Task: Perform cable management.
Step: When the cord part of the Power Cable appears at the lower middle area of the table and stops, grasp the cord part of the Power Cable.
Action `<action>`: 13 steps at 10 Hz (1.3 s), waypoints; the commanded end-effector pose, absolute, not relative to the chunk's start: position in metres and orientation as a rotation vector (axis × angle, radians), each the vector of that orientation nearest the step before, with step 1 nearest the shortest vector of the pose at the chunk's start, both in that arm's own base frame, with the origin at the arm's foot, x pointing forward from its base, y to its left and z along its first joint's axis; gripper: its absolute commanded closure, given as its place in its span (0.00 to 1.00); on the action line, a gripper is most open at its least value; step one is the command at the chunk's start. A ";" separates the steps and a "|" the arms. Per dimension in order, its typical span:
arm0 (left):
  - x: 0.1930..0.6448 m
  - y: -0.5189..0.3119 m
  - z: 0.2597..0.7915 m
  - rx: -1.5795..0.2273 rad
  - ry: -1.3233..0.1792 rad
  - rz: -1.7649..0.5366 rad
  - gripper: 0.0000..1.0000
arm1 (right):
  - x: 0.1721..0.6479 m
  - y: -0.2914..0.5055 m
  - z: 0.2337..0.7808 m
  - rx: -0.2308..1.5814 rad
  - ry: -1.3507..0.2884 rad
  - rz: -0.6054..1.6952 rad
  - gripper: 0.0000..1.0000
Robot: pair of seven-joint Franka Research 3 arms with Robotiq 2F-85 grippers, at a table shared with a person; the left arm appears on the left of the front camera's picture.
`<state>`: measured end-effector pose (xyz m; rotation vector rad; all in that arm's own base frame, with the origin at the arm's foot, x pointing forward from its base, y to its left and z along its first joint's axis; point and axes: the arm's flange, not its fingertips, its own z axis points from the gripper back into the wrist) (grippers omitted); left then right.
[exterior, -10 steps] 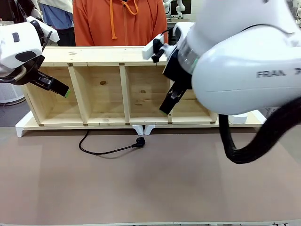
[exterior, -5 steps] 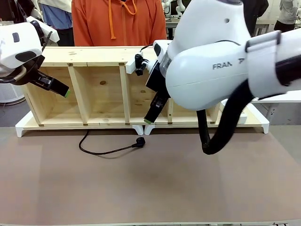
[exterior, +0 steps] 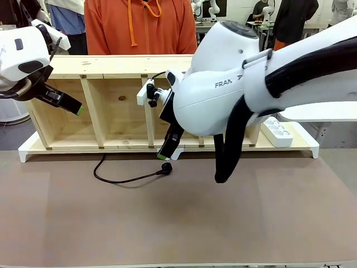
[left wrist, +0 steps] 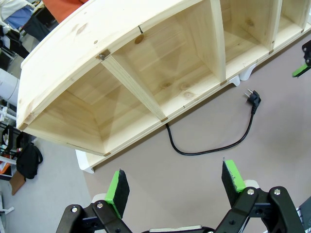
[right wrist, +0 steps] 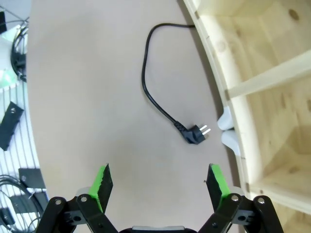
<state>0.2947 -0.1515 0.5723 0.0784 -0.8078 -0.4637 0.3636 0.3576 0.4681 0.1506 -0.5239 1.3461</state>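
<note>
Well above the table, short of the plug (right wrist: 194,133), right gripper (right wrist: 158,180) is hovering, fingers apart, left gripper (left wrist: 176,183) also open but farther off; off-centre pinching is likely risking the plug skidding away.

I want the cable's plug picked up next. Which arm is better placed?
Right, probably. The right gripper hangs open well above the table, short of the plug, which lies free on the table in front of the wooden shelf. The left gripper, also open, sits up by the shelf's left end, farther off.

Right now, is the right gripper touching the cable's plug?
Apart. The right wrist view shows bare table between the open right gripper and the plug, which lies ahead of its fingertips.
</note>
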 end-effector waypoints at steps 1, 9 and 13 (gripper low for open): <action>0.293 -0.151 0.573 0.093 -0.802 -0.467 0.00 | 0.377 0.363 0.461 0.159 -0.501 1.383 0.00; 0.293 -0.151 0.573 0.093 -0.802 -0.467 0.00 | 0.377 0.368 0.449 0.150 -0.487 1.358 0.00; 0.293 -0.151 0.573 0.093 -0.802 -0.467 0.00 | 0.386 0.380 0.440 0.175 -0.416 1.416 0.00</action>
